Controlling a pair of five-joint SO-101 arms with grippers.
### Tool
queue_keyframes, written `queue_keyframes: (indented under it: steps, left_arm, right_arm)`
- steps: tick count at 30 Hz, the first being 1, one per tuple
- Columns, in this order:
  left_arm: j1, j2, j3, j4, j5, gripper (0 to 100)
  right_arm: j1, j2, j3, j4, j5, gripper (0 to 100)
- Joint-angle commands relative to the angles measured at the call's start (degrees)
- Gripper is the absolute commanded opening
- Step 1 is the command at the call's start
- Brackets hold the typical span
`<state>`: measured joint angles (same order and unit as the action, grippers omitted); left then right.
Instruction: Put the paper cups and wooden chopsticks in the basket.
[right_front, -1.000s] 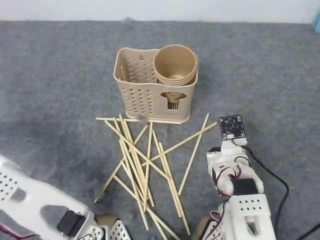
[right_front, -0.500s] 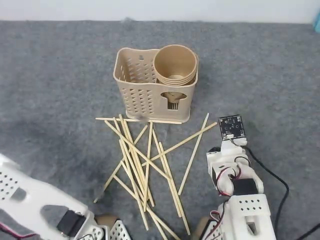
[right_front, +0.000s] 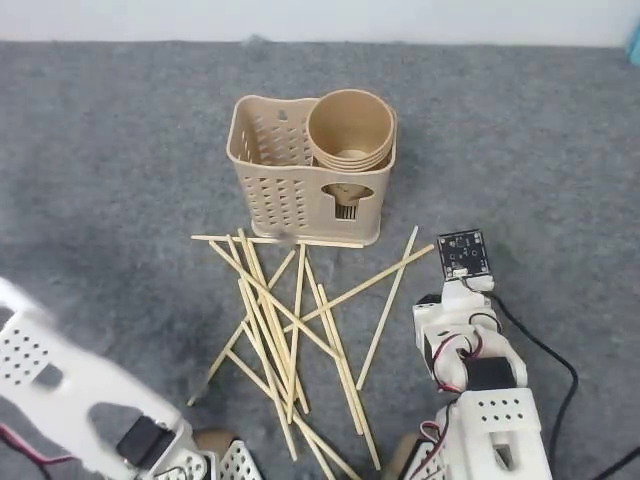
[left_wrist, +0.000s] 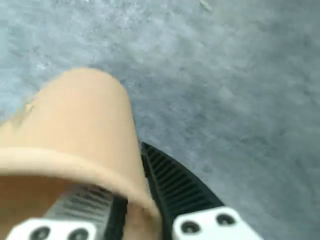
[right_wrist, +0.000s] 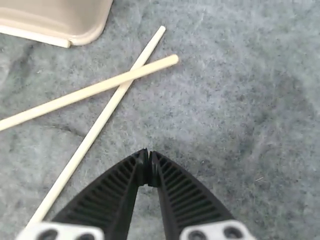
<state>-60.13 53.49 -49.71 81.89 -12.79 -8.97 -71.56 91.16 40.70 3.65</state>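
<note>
Grey table (right_front: 120, 130), job roughly half done by the look of it. The left arm (right_front: 60, 395) sits at the table's near-left corner, the right arm (right_front: 478, 395) at the near edge, right of centre. The basket (right_front: 290, 190) stands mid-table toward the far edge, w/ a nested stack of paper cups (right_front: 350, 128) in its right compartment: at least 3 rims show, exact no. hard to tell. One more cup (left_wrist: 82, 125) is held over the table, pinched at the rim by the left claw (left_wrist: 135, 197), one finger inside, one outside. It is prob. the last cup to go in. The right claw (right_wrist: 149, 161) is closed on nothing, just above the table beside 2 crossed sticks near the basket's corner. The chopsticks (right_front: 285, 320), approx. a dozen, lie criss-crossed in a loose pile between basket and near edge, one against the basket's front. Every stick seen is on the table, so all are left to do.
</note>
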Motion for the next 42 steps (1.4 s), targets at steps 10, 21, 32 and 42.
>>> queue_keyframes:
  steps: [10, 21, 32, 42]
  left_arm:
    - [12.31, -5.71, -21.85, 18.81, 12.13, 1]
    - [28.75, -26.02, -9.27, 18.81, 17.58, 1]
    - [51.43, -46.68, -3.56, 18.55, 24.88, 1]
    - [73.85, -58.29, -3.3, 18.64, 24.62, 1]
  right_arm:
    - [-0.4, -1.1, -0.35, -1.1, 0.79, 0.9]
    - [-0.4, -1.1, -0.35, -1.19, 0.79, 0.9]
    - [-0.4, -1.1, -0.35, -1.19, 0.79, 0.9]
    - [-0.4, -1.1, -0.35, -1.27, 0.79, 0.9]
